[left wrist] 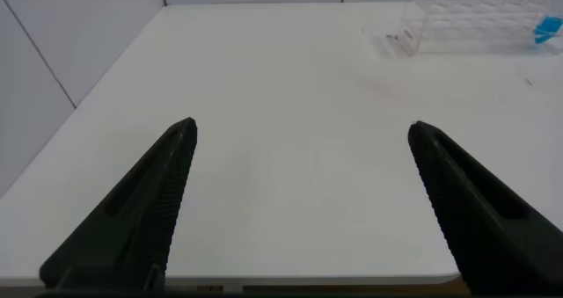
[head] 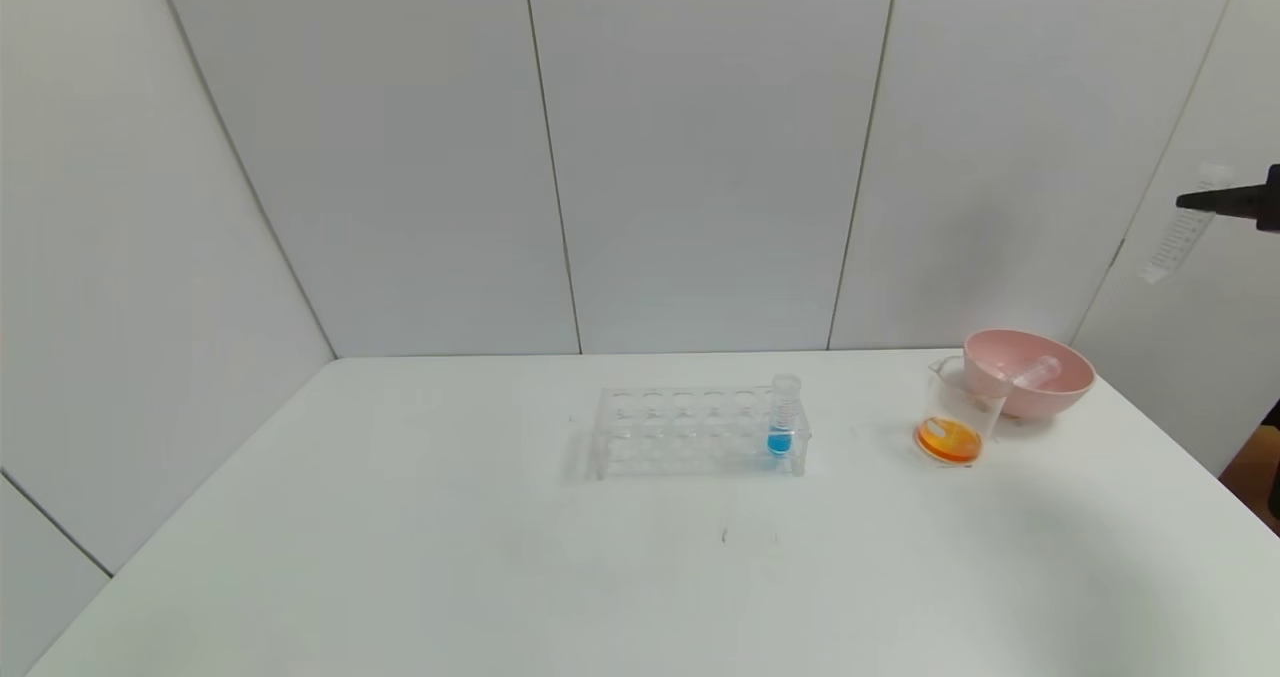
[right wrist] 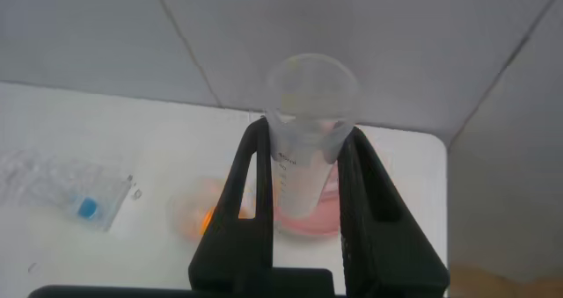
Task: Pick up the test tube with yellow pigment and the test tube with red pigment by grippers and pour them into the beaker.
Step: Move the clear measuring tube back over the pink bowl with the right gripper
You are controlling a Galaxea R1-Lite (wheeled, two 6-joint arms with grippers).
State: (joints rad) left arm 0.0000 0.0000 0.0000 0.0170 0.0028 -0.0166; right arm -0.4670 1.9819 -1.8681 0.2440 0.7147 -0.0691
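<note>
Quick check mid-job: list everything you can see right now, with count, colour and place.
Tube rack: one, clear, table centre.
Blue-liquid tube: one, upright at the rack's right end.
Beaker: one, clear, orange liquid at the bottom, right of the rack, beside the bowl.
Bowl: one, pink, back right of the table, a clear tube lying in it.
Empty test tube: one, clear, held high above the table's right side.
Table: one, white.
Right gripper: black, fingers shut on the empty test tube.
Left gripper: black, open, over the table's near edge.

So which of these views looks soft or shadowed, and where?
Head view: broad soft shadow on the table near the front right; sharp elsewhere. Right wrist view: the held test tube and background look hazy. Left wrist view: crisp, evenly lit, no glare.
</note>
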